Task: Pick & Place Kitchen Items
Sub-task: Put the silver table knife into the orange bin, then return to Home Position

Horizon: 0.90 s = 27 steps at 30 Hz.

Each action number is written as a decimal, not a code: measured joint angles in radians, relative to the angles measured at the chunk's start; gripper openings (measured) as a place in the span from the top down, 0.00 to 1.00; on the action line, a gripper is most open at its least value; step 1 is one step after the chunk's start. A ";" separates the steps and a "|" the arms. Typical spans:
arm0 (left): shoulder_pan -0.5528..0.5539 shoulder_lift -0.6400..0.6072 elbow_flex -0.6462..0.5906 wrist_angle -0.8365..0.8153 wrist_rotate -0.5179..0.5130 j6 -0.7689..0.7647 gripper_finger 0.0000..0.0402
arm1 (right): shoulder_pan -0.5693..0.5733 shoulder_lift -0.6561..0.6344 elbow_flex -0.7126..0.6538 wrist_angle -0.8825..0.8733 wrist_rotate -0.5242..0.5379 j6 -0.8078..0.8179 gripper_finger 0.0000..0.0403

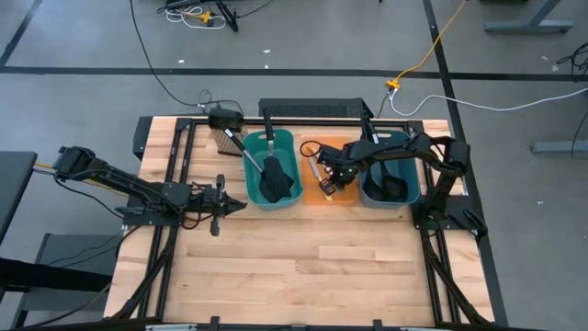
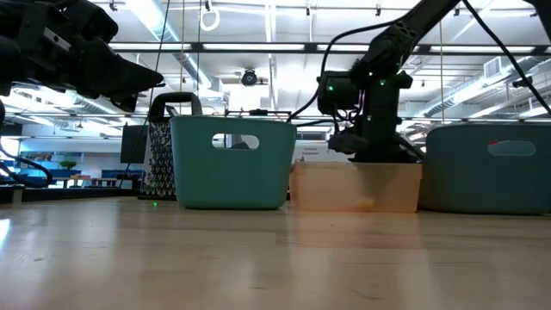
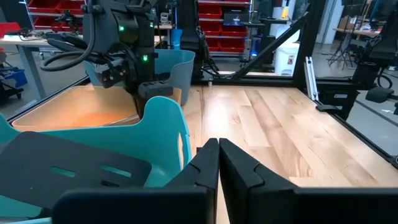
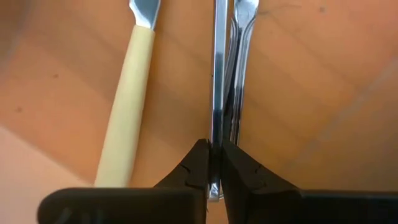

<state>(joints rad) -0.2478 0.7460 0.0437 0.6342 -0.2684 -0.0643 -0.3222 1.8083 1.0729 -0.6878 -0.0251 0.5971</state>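
Note:
My right gripper (image 1: 329,180) reaches down into the orange bin (image 1: 323,193) and is shut on a small silver knife (image 4: 215,93). A second silver knife (image 4: 241,56) and a yellow-handled knife (image 4: 127,112) lie beside it on the bin's floor. A black spatula and another black-headed utensil lie in the left teal bin (image 1: 253,152). A black ladle (image 1: 390,182) lies in the right teal bin (image 1: 409,193). My left gripper (image 1: 220,204) hovers beside the left teal bin's left side, shut and empty. My right gripper pinches the silver knife between its two fingers near one end (image 4: 215,149), coming from above and pointing down into the bin. The fingers close across the knife's thin width. The rest of the knife runs along the bin floor; whether it is lifted I cannot tell.
A metal grater (image 1: 226,143) stands at the far left corner of the left teal bin; it also shows in the low view (image 2: 160,159). The three bins stand in a row at the table's far side. Bare wood (image 1: 312,267) lies toward the near edge.

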 joint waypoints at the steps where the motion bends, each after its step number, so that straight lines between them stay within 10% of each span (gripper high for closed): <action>1: 0.000 0.000 0.000 0.000 0.000 0.000 0.95 | -0.002 -0.001 -0.004 0.006 -0.005 -0.002 0.93; 27: 0.000 0.000 0.000 0.001 -0.003 0.026 0.95 | 0.002 -0.117 0.116 -0.136 0.014 -0.128 0.78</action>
<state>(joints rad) -0.2478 0.7460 0.0437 0.6349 -0.2717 -0.0379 -0.3202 1.6913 1.1885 -0.8238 -0.0115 0.4693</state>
